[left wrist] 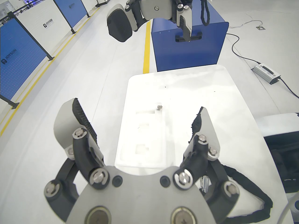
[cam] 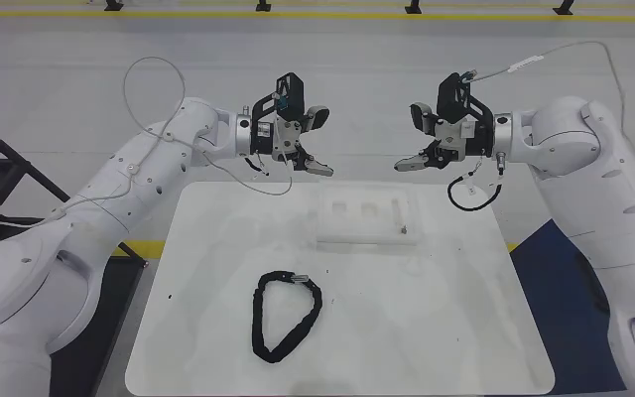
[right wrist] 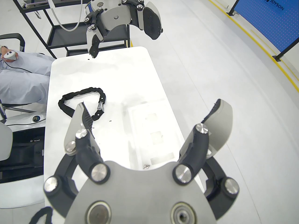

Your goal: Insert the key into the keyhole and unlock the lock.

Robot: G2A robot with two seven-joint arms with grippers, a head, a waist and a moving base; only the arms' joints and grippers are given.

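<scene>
The lock is a black fabric-covered chain loop with a metal cylinder, lying on the white table toward the front left. The small key rests on the right end of a white foam tray at the table's back. My left gripper hovers open above the back edge, left of the tray. My right gripper hovers open opposite it, facing it. The left wrist view has its open gripper over the tray and key. The right wrist view has its open gripper, the chain and the key.
A blue cabinet stands beyond the table's right end. A black shelf rack stands beyond the left end. The tray has several shallow recesses. Bare tabletop lies right of the chain and in front of the tray.
</scene>
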